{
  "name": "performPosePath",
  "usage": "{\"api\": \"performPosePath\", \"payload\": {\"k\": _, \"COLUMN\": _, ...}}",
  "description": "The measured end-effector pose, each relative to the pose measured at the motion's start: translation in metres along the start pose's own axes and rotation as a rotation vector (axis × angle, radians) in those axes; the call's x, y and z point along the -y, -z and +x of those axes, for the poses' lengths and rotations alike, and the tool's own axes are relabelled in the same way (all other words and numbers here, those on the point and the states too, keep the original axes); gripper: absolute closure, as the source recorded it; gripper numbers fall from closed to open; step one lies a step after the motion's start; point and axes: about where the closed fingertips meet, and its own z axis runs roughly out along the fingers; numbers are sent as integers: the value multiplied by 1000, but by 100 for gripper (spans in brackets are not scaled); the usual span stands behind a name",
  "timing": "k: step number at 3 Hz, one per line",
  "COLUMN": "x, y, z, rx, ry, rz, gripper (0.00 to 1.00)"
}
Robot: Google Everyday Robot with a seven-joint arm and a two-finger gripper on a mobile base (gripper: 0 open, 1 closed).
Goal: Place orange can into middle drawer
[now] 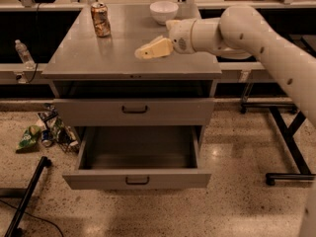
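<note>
The orange can [100,19] stands upright at the back left of the grey cabinet top [94,58]. The middle drawer [138,158] is pulled out and empty, below a closed drawer front [134,111]. My gripper [142,52] hangs over the middle of the cabinet top, to the right of the can and well apart from it, pointing left. It holds nothing that I can see. The flat dark bar is hidden behind my arm.
A white bowl [164,11] sits at the back of the top, just behind my arm [232,31]. Litter and a small can [47,135] lie on the floor at the left. A plastic bottle [23,54] stands on the left shelf. A black frame leg [289,147] is at the right.
</note>
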Motion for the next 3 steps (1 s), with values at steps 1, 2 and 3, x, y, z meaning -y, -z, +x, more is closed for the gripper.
{"api": "performPosePath", "payload": {"k": 1, "x": 23, "y": -56, "z": -9, "rx": 70, "ry": -12, "rz": 25, "gripper": 0}}
{"api": "performPosePath", "payload": {"k": 2, "x": 47, "y": -178, "z": -30, "rx": 62, "ry": -20, "rz": 64, "gripper": 0}}
{"api": "performPosePath", "payload": {"k": 3, "x": 43, "y": -185, "z": -35, "rx": 60, "ry": -19, "rz": 58, "gripper": 0}}
